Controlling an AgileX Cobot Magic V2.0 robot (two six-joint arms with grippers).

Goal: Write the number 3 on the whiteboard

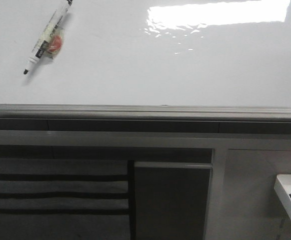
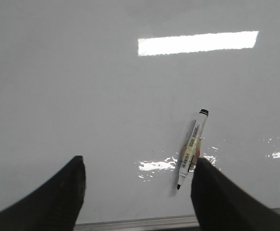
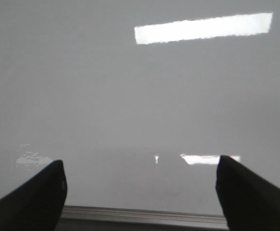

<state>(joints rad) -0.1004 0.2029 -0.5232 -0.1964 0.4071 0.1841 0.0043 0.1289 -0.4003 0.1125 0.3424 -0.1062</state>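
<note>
Far left of the front view, a marker lies flat on the whiteboard, black tip pointing down-left toward the near frame, its upper end cut off by the picture's top edge. Something reddish-orange sits against its barrel; what it is, hard to say. The board surface is bare white around it, with no digit drawn anywhere in sight. Neither arm shows in this view.

Over to the left gripper: its two dark fingers are spread wide, nothing between them, hovering above the board near its grey frame edge. The marker lies just beside the inner edge of one finger, its tip pointing toward the frame. Whether finger and marker touch, cannot tell, since the finger overlaps the marker's lower side. The board fills the rest of that picture, with a bright glare bar and rippled reflections.

Right gripper: also parted wide and empty, fingertips dark and blurred at the picture's edge, poised over the board close to its frame. Only glare patches show here; no marker, no ink.

Far right of the front view, below the board, a white tray hangs on the grey panel, half cut off, with small dark and pink items inside too tiny to name.
</note>
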